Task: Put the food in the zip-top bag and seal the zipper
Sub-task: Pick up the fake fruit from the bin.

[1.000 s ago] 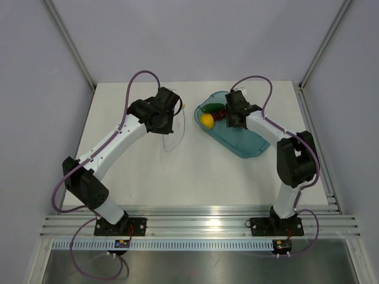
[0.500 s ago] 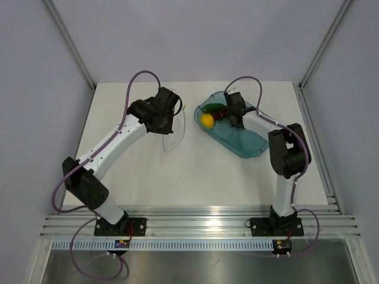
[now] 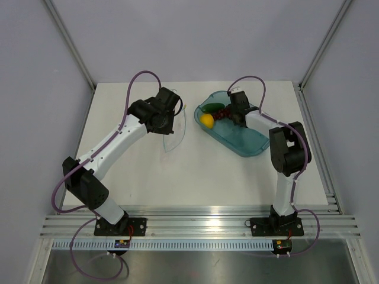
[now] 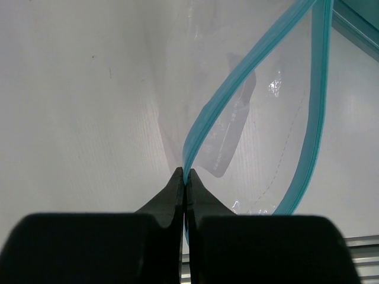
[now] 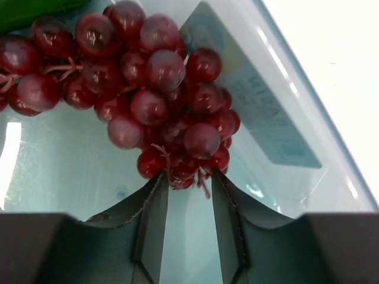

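The clear zip-top bag hangs from my left gripper left of the tray. In the left wrist view my left gripper is shut on the near light blue zipper strip, and the bag mouth gapes open. The yellow lemon, red grapes and green cucumber lie in the tray's far end. My right gripper is low in the tray. In the right wrist view it is open, its fingertips on either side of the lower end of the grapes. The cucumber shows at top left.
The teal translucent tray lies at the right rear of the white table, its wall close to my right fingers. Grey walls and metal frame posts ring the table.
My right gripper has moved forward and down onto the grapes, with the right arm folding closer in. The left arm and the bag have stayed put.
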